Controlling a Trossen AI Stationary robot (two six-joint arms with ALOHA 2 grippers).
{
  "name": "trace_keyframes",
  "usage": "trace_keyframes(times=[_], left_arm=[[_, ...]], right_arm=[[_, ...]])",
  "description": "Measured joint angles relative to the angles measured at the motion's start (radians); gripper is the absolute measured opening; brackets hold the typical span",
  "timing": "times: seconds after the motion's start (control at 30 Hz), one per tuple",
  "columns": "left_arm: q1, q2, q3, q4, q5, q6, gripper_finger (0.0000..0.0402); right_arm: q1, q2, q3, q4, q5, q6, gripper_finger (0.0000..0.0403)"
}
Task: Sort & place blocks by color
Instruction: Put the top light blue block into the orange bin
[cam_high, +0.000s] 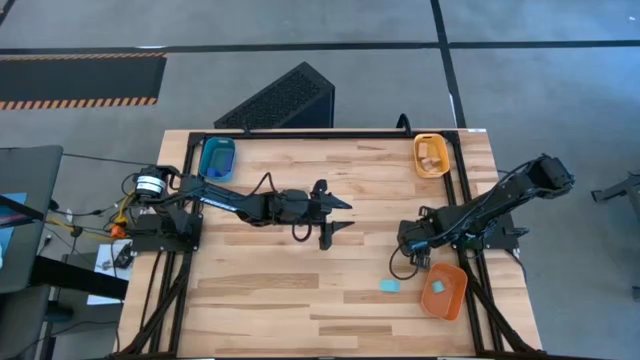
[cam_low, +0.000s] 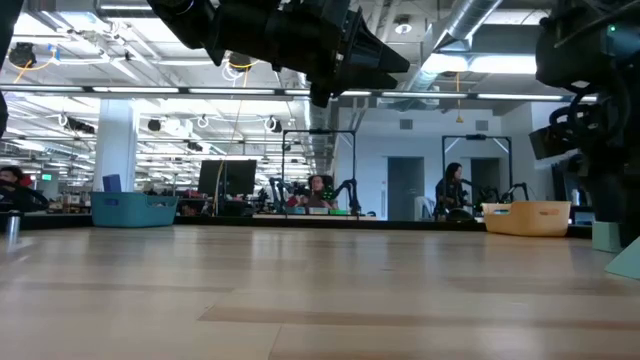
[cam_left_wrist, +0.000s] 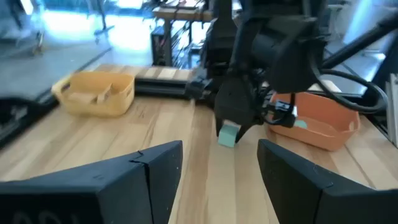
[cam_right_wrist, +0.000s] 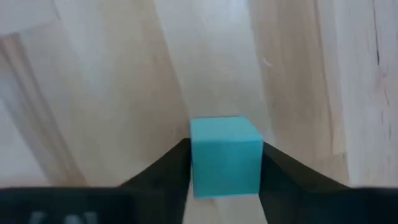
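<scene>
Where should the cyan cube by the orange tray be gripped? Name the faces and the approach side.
Grip the cyan cube across two opposite side faces, coming from above. Those faces are flat and parallel, nothing covers its top, and the orange tray stands apart to one side. The right gripper is closing on exactly those faces.

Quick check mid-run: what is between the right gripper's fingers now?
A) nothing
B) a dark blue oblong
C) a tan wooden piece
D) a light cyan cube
D: the right wrist view shows a light cyan cube between the right gripper fingers, on the wooden table.
</scene>
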Motion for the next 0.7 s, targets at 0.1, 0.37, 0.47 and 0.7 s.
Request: trace_keyframes(times=[0.1, 0.37, 0.47, 0.7], left_arm=[[0.012, 0.000, 0.000, -0.040, -0.030, -0.156, 0.0199], [0.128, 0.000, -0.001, -0.067, 0.208, -0.543, 0.0205], [0.167, 0.000, 0.000, -0.017, 0.326, -0.635, 0.0218], [0.204, -0.001, -0.001, 0.096, 0.499, -0.837, 0.0265]], right_arm=[[0.000, -0.002, 0.016, -0.002, -0.004, 0.007, 0.0122], [0.011, -0.008, 0.179, 0.034, 0.103, -0.038, 0.0123], [0.027, -0.008, 0.266, 0.058, 0.223, -0.139, 0.0123], [0.046, -0.008, 0.436, 0.105, 0.566, -0.387, 0.0129]])
